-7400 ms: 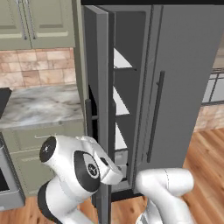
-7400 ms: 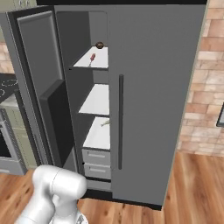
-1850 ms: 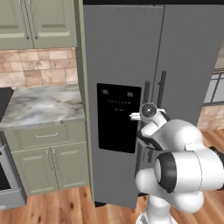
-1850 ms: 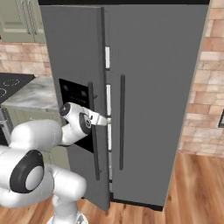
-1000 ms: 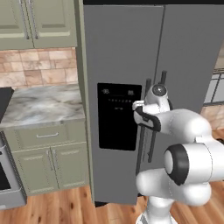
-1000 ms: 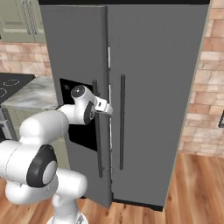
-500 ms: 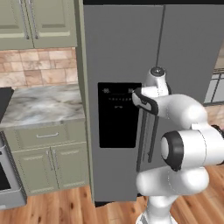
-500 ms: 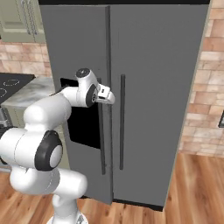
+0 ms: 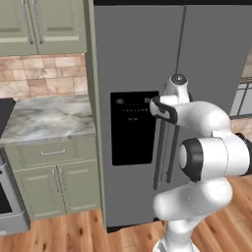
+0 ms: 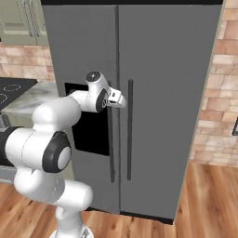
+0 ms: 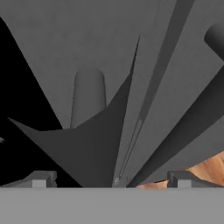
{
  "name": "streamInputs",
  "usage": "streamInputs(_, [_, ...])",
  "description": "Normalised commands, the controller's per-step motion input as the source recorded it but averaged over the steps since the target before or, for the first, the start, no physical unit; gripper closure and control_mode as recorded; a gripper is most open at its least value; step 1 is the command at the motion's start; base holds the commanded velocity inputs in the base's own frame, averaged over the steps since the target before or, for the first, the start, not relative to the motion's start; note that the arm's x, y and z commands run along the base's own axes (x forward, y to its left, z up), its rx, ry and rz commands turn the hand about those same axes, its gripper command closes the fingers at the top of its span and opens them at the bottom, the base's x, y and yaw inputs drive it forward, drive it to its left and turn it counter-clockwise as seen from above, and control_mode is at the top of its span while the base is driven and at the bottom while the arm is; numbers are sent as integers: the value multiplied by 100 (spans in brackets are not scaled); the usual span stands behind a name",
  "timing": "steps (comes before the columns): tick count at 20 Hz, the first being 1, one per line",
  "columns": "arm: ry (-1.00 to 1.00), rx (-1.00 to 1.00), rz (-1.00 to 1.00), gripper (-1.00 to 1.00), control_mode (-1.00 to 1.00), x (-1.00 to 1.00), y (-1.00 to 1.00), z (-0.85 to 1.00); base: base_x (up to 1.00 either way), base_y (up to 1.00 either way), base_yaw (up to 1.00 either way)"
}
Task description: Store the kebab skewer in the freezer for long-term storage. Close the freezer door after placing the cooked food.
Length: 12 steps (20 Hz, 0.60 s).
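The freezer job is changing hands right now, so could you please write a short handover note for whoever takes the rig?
Gripper: open, holding nothing, at the freezer door by its handle.
Freezer door: looks nearly shut, not quite flush with the other door.
Skewer: behind the nearly shut door, so I cannot confirm it from here.
Done: door looks nearly closed.
Left: push the door the last bit shut, then back the arm away and check the door is sealed.
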Motion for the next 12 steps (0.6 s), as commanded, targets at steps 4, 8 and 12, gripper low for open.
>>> streamInputs(4, [-5, 0, 0, -100, -100, 44, -10, 0, 0, 0, 0])
streamInputs(8, [0, 0, 0, -100, -100, 45, -3, 0, 0, 0, 0])
streamInputs(12, [0, 0, 0, -100, -100, 45, -4, 0, 0, 0, 0])
